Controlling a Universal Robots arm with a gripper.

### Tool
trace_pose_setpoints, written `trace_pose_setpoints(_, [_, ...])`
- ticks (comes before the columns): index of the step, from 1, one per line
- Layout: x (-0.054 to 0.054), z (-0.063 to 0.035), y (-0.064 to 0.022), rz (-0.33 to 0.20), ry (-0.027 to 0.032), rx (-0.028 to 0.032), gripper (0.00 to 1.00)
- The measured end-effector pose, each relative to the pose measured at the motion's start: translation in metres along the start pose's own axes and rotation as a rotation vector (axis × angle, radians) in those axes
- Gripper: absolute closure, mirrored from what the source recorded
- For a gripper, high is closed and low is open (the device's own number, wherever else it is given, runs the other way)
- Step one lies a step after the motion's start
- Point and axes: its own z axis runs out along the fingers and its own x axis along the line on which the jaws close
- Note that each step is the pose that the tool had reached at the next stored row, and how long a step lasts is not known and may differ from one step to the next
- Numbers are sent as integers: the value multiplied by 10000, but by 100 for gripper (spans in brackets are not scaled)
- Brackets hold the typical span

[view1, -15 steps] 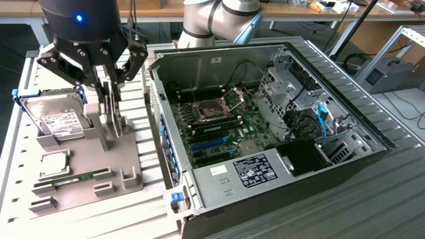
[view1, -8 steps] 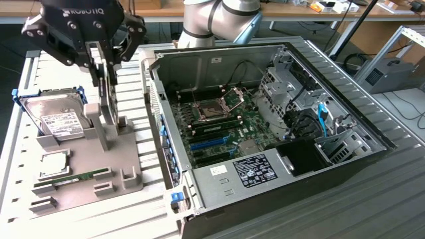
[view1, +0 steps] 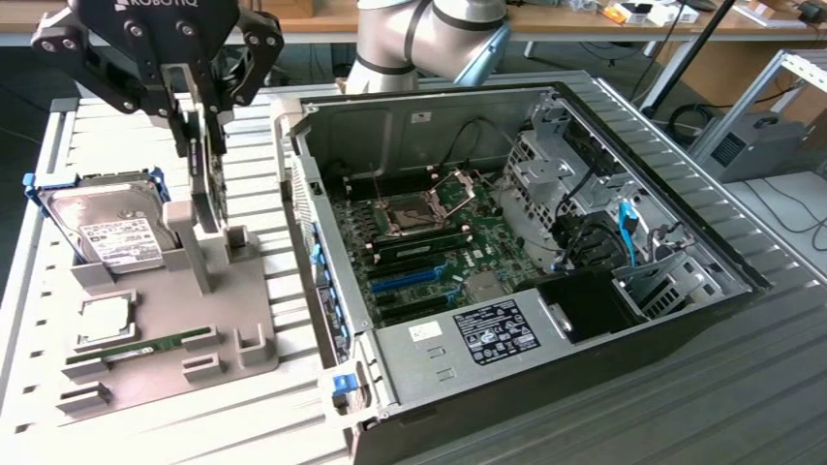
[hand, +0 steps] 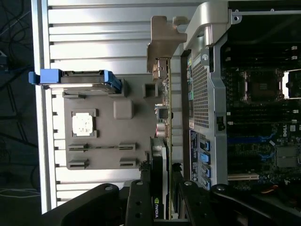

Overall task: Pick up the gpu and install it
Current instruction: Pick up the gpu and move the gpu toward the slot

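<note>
Reading across the exterior view from its left, the hard drive (view1: 114, 237) is sitting in its blue carrier at the far edge of the grey fixture tray (view1: 246, 291). The memory stick (view1: 142, 347) is standing on its long edge nearer the camera. Just to the right of the drive, the gripper (view1: 207, 184) is reaching straight down over the tray. Its fingers (view1: 194, 145) are bearing on the two broad faces of the gpu (view1: 204, 211) and pinching it between them. The gpu is held up in the air above the tray. In the wrist view the gripper (hand: 161, 181) is straddling the gpu (hand: 160, 155), which is showing edge-on. One finger (hand: 143, 188) is lying against the black face and the other against the board side. The card's long axis is running alongside the perforated rear wall of the computer case (view1: 427, 116), just beside that wall and outside it. Further to the exterior view's right, the case is lying open on its side with the motherboard (view1: 452, 242) facing up. The blue slot (view1: 407, 279) is lying well inside the case. Judging from both views, it is running crosswise to the card's long axis, on the case side of the fingers.
</note>
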Motion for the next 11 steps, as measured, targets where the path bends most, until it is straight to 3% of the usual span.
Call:
trace_pose_setpoints(5, [-89, 2, 2, 0, 0, -1, 72])
trace_pose_setpoints(11, [-358, 8, 11, 1, 2, -1, 72])
